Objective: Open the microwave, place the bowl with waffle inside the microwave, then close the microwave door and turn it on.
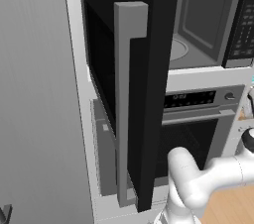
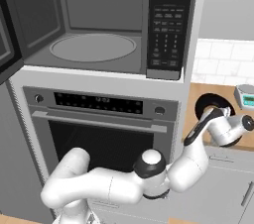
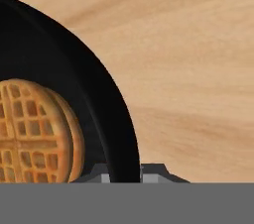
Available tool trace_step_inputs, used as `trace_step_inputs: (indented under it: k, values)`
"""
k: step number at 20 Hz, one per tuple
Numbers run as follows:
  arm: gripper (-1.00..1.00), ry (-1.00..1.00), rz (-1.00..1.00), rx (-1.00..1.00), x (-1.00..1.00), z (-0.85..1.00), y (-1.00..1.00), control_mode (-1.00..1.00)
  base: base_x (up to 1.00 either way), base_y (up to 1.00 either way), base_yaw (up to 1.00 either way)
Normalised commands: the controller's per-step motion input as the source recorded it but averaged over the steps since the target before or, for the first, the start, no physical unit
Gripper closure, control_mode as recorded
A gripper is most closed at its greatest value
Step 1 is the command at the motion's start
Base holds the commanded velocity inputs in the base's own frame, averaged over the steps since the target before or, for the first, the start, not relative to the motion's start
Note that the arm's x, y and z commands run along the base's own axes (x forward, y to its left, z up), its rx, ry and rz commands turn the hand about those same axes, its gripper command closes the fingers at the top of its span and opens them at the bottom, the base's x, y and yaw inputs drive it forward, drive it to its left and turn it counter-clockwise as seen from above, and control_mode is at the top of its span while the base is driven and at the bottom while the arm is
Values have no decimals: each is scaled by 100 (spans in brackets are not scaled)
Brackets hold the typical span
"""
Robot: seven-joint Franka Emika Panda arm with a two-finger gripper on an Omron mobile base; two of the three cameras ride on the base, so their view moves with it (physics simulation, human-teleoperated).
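The microwave [image 2: 99,20] stands open, showing its grey interior and round turntable [image 2: 93,47]. The microwave door [image 1: 144,94] is swung out to the left, its tall grey handle [image 1: 124,104] facing me. The black bowl [image 3: 59,54] rests on the wooden counter to the right of the oven column, with a round golden waffle [image 3: 34,131] inside. In the right base view the bowl [image 2: 211,100] lies partly under the hand. My gripper [image 3: 126,171] straddles the bowl's rim, one fingertip inside and one outside, shut on it.
A built-in oven [image 2: 99,104] with a horizontal bar handle sits directly below the microwave. The black keypad strip [image 2: 166,34] runs down the microwave's right side. A small grey scale [image 2: 245,96] stands on the counter [image 2: 196,91] just beyond the bowl. The open door juts into the room at left.
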Motion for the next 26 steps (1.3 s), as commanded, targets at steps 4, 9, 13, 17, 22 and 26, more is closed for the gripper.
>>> trace_step_inputs:
  k: [4,9,13,17,22,26]
  values:
    - [100,-6,0,5,-91,-2,-63,-100,0,0,0]
    - [100,-21,0,2,-100,-5,-60,-100,0,0,0]
    - [100,-30,0,0,-100,-2,-21,-100,0,0,0]
    - [100,-35,0,-8,-100,-18,28,-100,0,0,0]
    - [100,-15,0,-25,-100,-12,95,-100,0,0,0]
    - [100,0,0,-26,-100,0,100,-100,0,0,0]
